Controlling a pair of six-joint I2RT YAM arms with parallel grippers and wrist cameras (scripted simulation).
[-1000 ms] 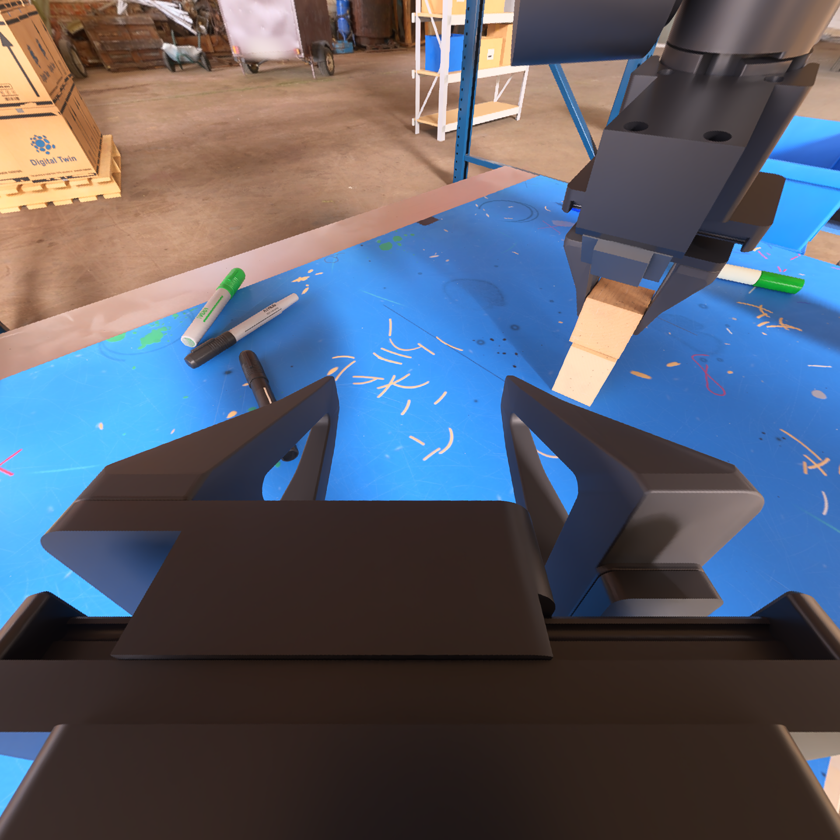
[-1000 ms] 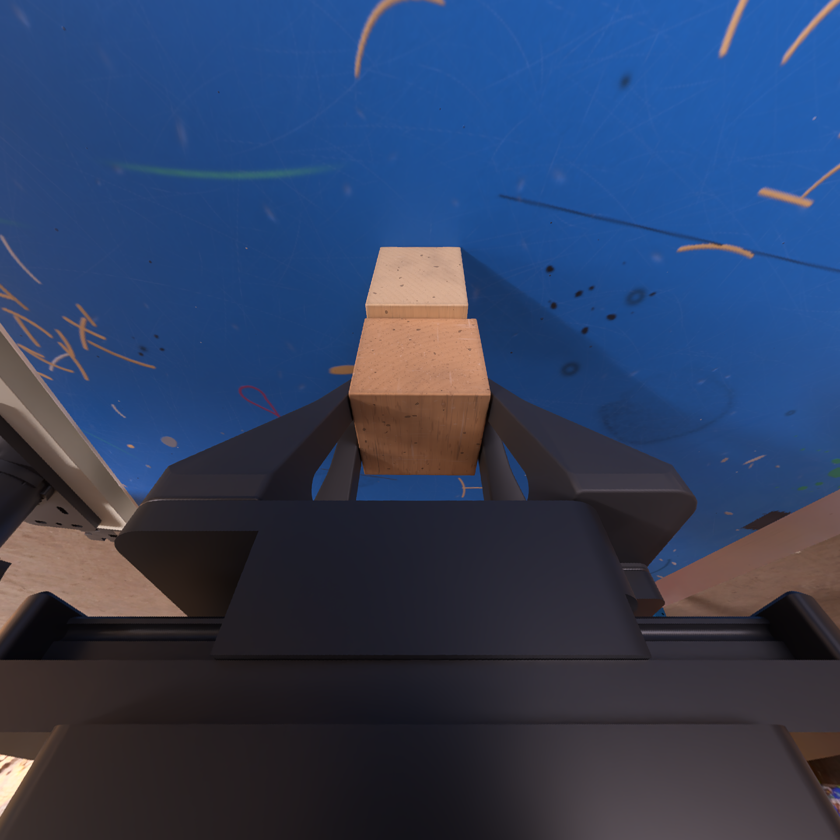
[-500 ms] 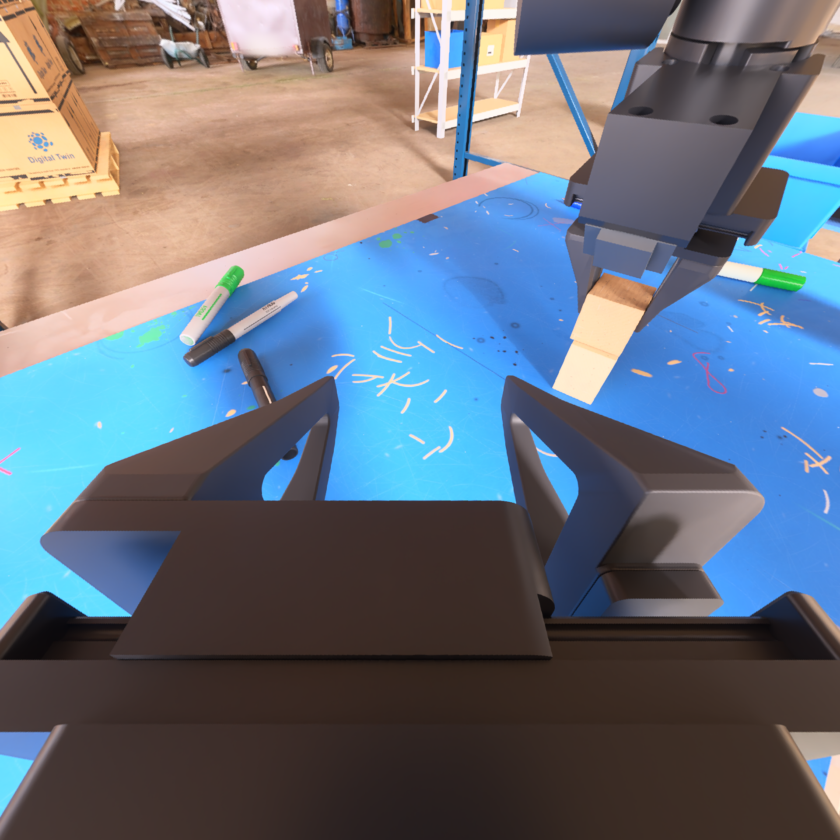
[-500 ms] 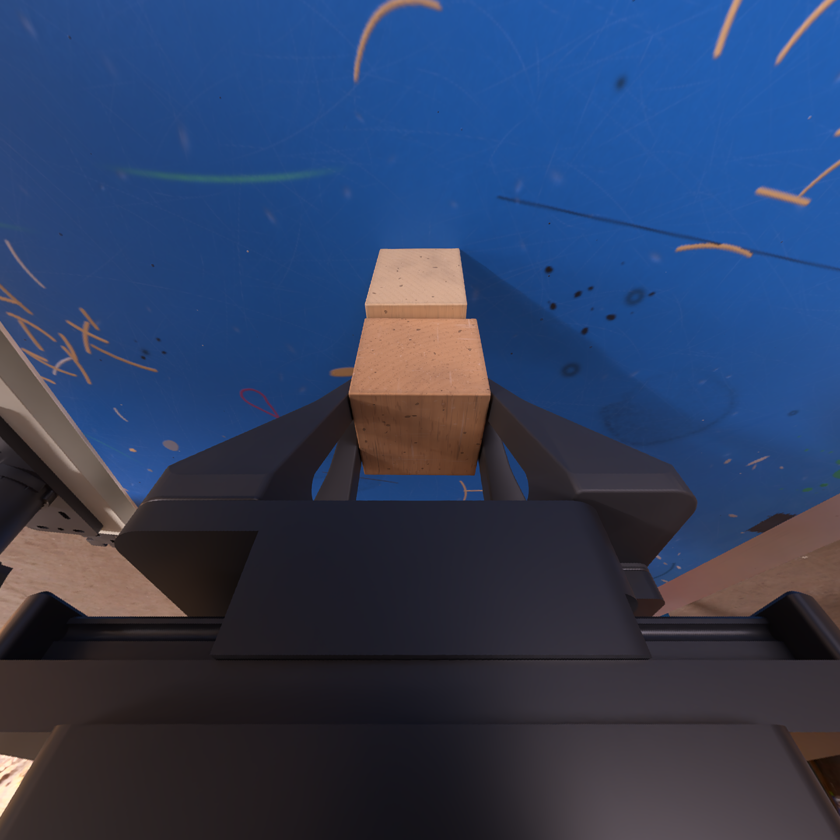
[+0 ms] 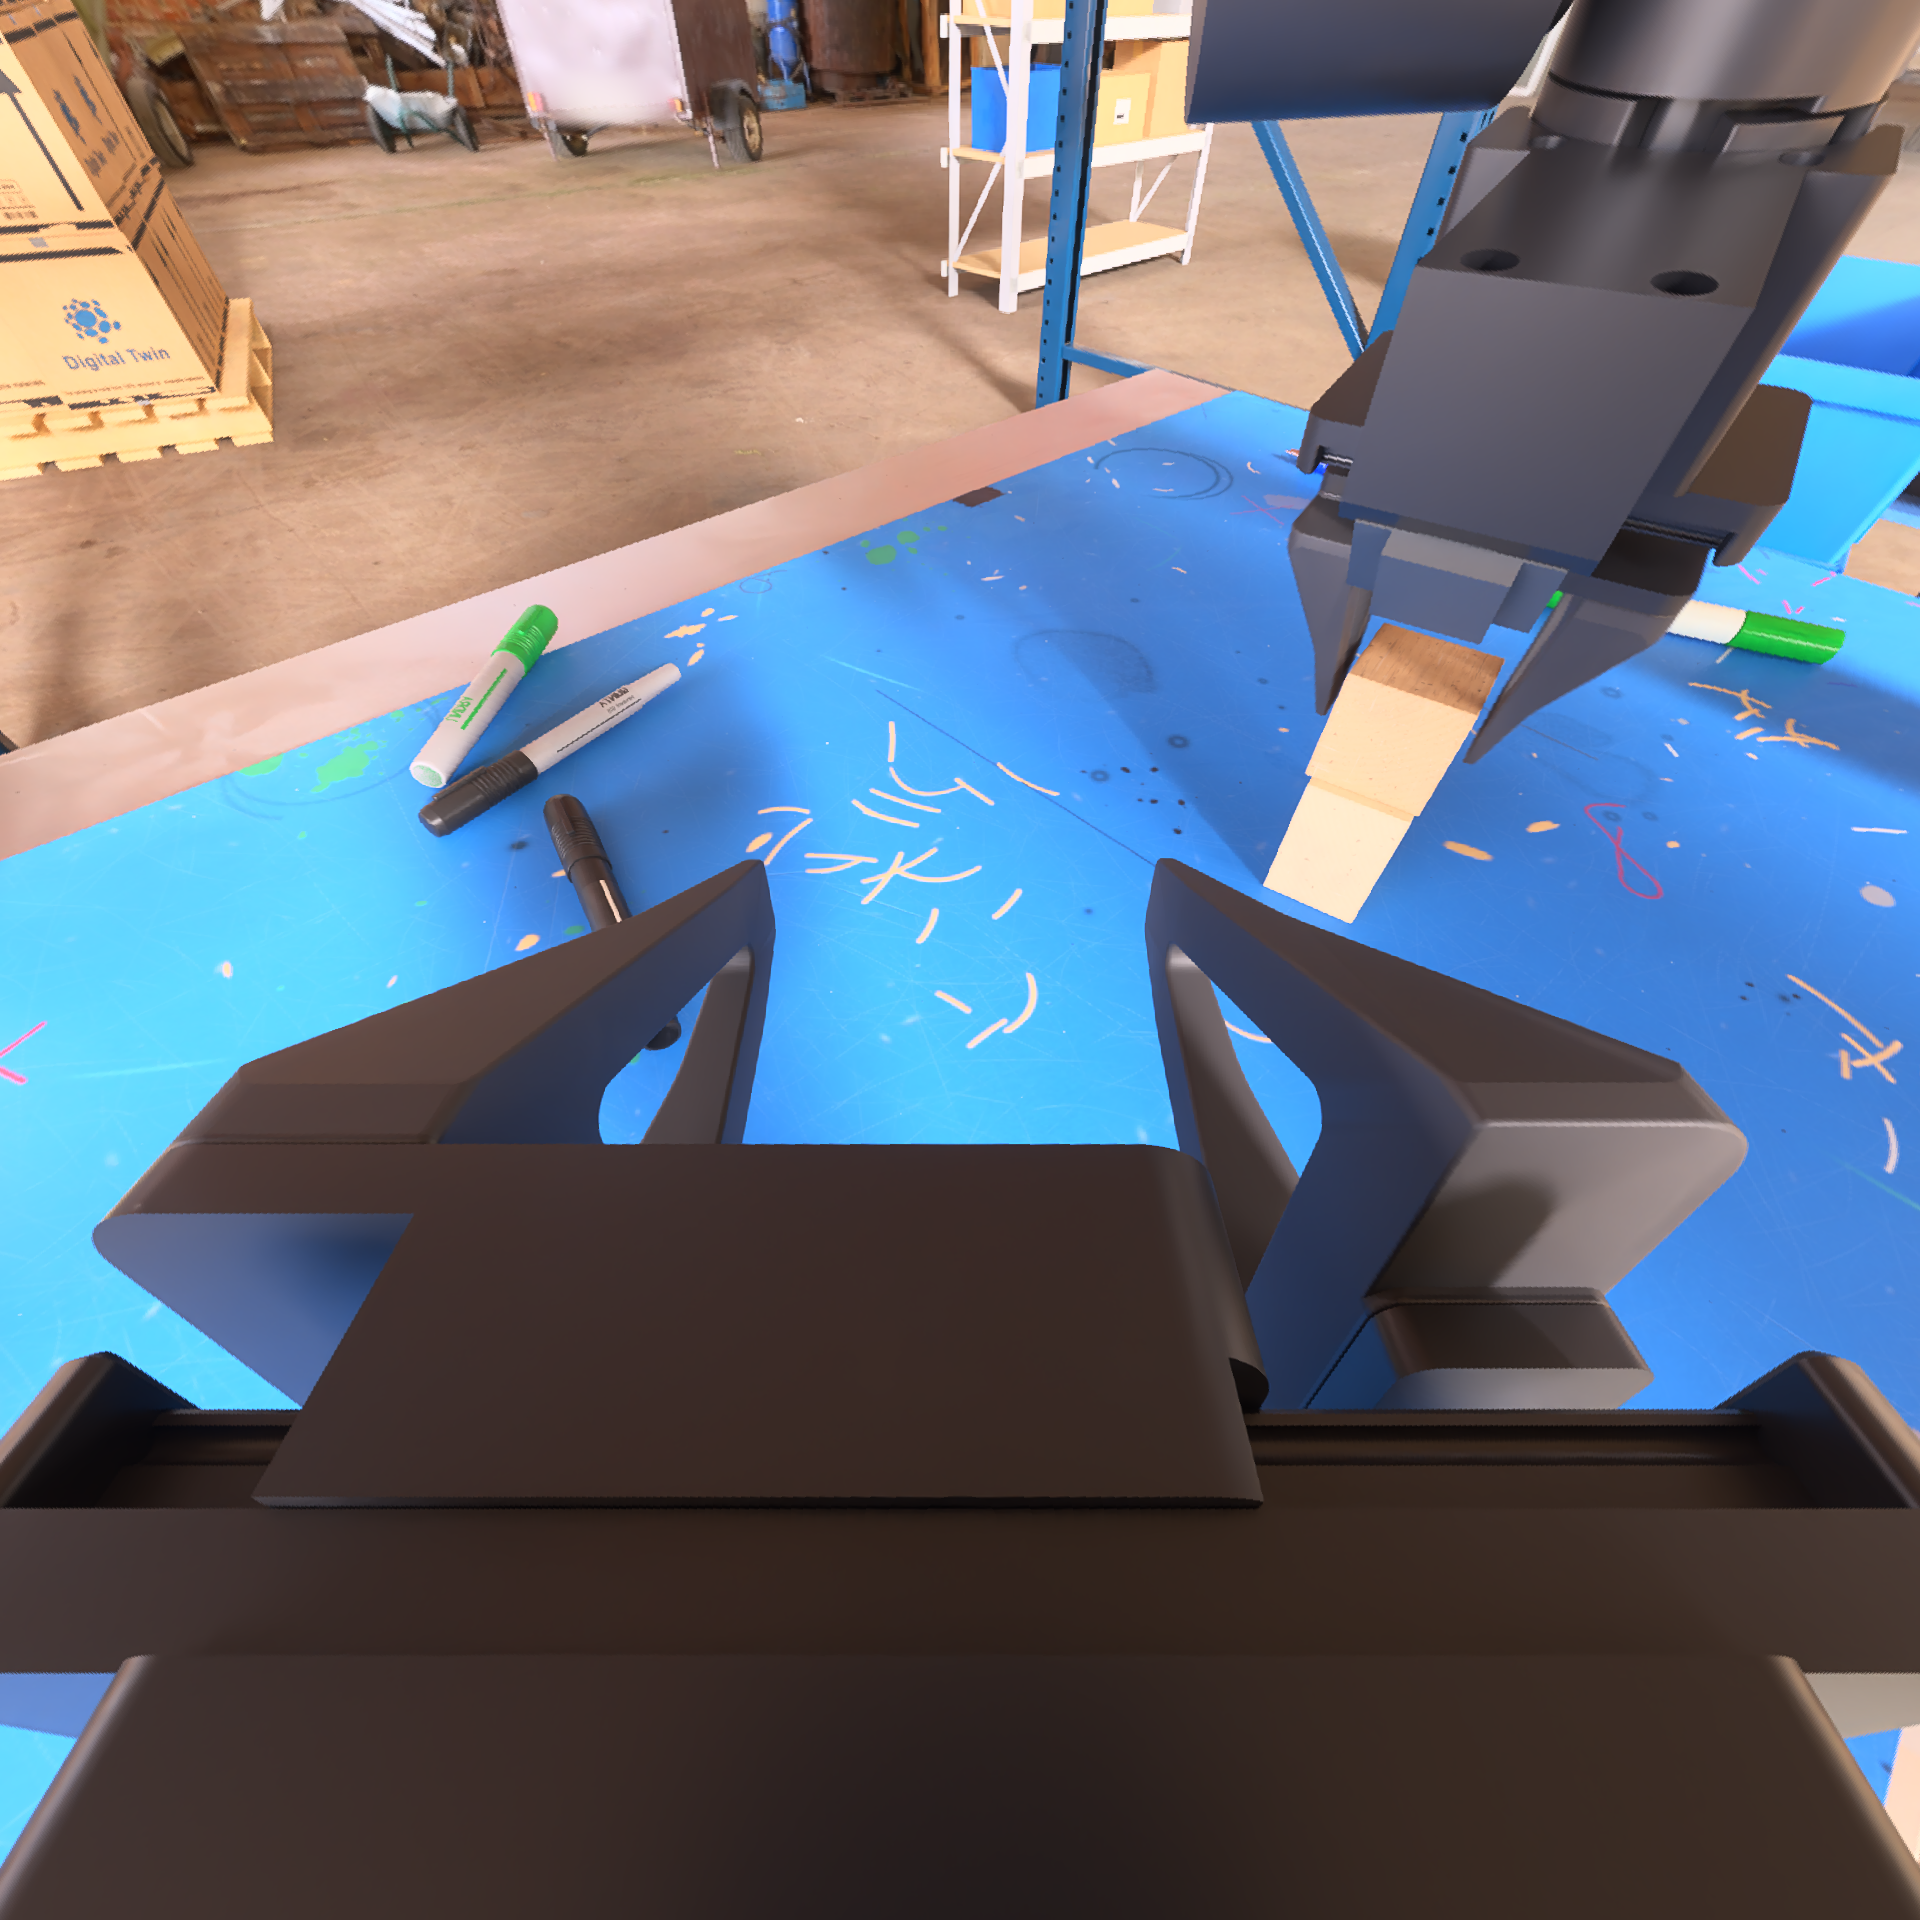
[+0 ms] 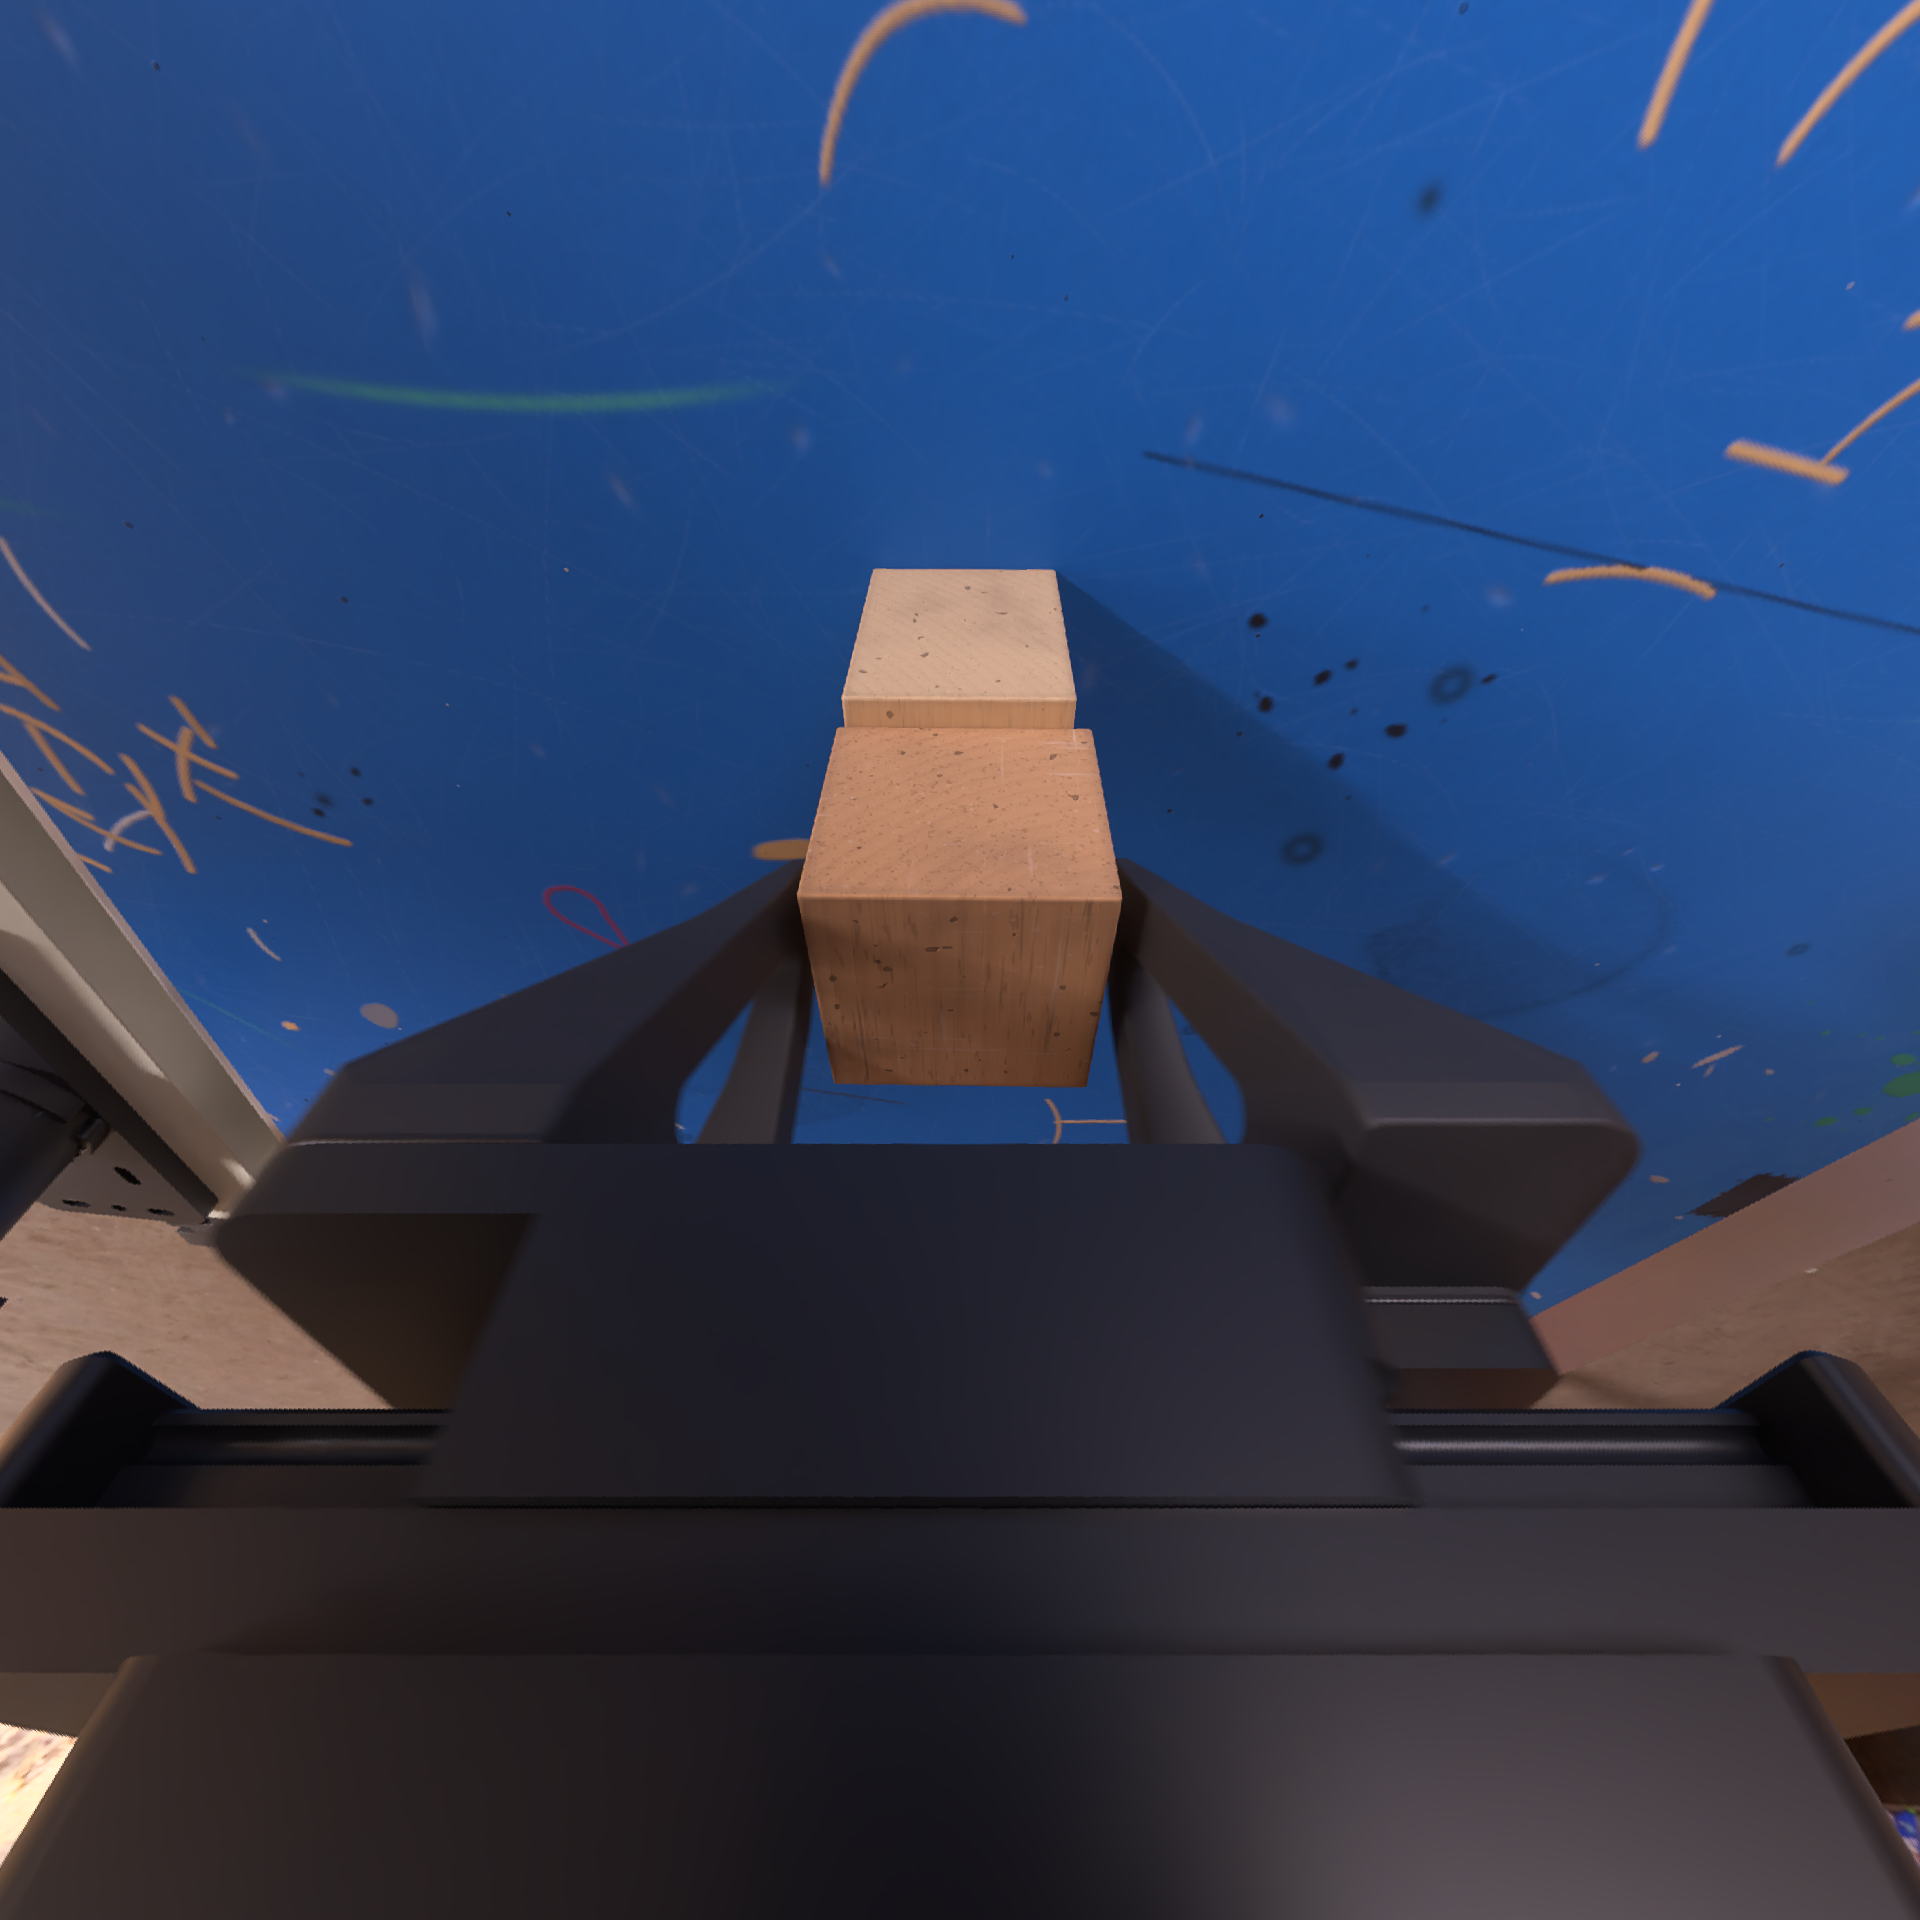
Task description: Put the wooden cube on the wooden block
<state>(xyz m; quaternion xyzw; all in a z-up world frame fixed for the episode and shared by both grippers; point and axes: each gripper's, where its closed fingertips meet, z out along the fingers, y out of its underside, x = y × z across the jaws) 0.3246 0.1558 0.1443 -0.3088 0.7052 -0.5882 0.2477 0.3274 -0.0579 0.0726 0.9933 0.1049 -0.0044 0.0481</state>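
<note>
The wooden cube (image 6: pixel 961 894) is between the fingers of my right gripper (image 6: pixel 961 909), which is opening, just off its two sides. The paler wooden block (image 6: pixel 961 644) stands upright on the blue table (image 6: pixel 520 260) directly under the cube. In the left wrist view the cube (image 5: pixel 1397 717) sits against the top of the block (image 5: pixel 1335 857), with the right gripper (image 5: pixel 1403 732) pointing straight down over them. My left gripper (image 5: pixel 951 935) is open and empty, low over the table, left of the block and short of it.
A green-capped marker (image 5: pixel 483 696), a black-capped marker (image 5: pixel 551 748) and a black pen (image 5: pixel 587 862) lie at the left near the table's far edge. Another green marker (image 5: pixel 1766 632) lies behind the right gripper. A blue bin (image 5: pixel 1860 416) stands at the far right.
The right gripper's finger carriages have slid slightly outward and look blurred. The cube and block have not moved. The left arm has not moved.
</note>
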